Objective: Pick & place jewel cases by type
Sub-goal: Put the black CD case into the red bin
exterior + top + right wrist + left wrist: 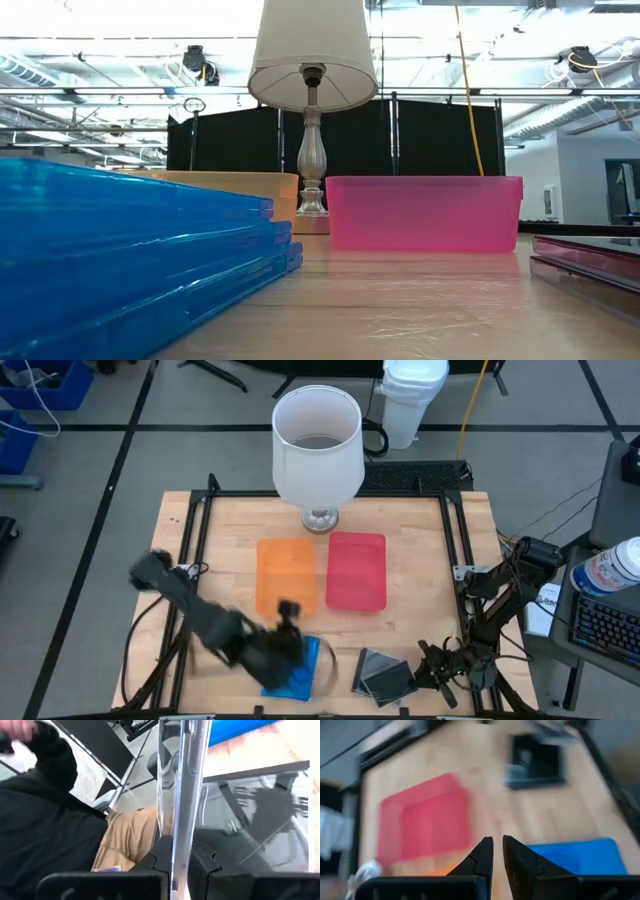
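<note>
A stack of bright blue jewel cases (297, 668) (130, 260) lies flat near the table's near edge. My left gripper (288, 622) (498, 851) hovers over the stack's far side, shut and empty. To the right lie dark grey/clear jewel cases (383, 676) (590, 262). My right gripper (432, 672) (181, 851) sits low at their right side, shut on a clear jewel case (182, 785). Another dark case (260, 815) lies flat beyond it. My right gripper pinches a clear jewel case between its two fingers (161, 854) by one edge (178, 832). The case shows edge-on in the wrist view and reaches straight out from the fingers. The fingers come from the table's right side, low over the wood. Whether the case is lifted clear cannot be told.
An orange tray (286, 577) and a red tray (356, 570) (425, 212) sit side by side mid-table. A white-shaded lamp (317, 445) stands behind them at the far edge. A person in a dark top and tan trousers (45, 835) shows beyond the table's near edge.
</note>
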Motion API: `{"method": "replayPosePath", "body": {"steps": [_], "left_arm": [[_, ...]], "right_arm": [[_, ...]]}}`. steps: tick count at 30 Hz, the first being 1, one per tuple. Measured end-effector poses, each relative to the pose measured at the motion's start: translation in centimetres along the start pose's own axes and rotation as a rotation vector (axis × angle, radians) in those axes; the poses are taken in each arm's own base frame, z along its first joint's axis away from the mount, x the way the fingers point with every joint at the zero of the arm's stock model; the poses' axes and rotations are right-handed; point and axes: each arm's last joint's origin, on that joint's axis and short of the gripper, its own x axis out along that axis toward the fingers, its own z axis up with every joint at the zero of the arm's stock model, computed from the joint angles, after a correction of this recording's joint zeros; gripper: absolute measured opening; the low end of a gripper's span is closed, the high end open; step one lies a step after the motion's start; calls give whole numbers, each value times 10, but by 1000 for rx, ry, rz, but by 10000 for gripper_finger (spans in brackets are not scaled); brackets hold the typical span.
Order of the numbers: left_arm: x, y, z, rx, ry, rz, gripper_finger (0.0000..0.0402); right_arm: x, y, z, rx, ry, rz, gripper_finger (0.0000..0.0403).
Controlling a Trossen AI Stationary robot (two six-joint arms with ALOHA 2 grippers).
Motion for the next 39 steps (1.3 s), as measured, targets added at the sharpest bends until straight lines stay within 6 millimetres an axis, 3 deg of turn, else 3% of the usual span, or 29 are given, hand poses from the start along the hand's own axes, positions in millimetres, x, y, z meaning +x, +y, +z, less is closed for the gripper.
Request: {"method": "replayPosePath", "body": {"steps": [3,6,15,20,23,27,39], "left_arm": [[-10,23,-29,-116,-73,-29,51],[-3,34,-70,-215,-174,-113,51],[39,27,-184,-465,-547,-199,51],[53,23,-223,-525,-671,-215,51],[56,24,-236,-535,-714,-177,51],[56,28,-238,-560,-749,-125,51],[56,29,-237,-496,-756,-96,51]], "right_arm": [[1,0,2,-33,-10,1,20],[3,-1,4,-67,-17,-7,26],[9,-4,25,-86,-52,-1,19],[6,-3,60,-110,-120,36,25],[0,-4,86,-169,-174,73,21],[-11,-4,124,-279,-212,77,19],[-35,12,243,-419,81,-391,20]]}}
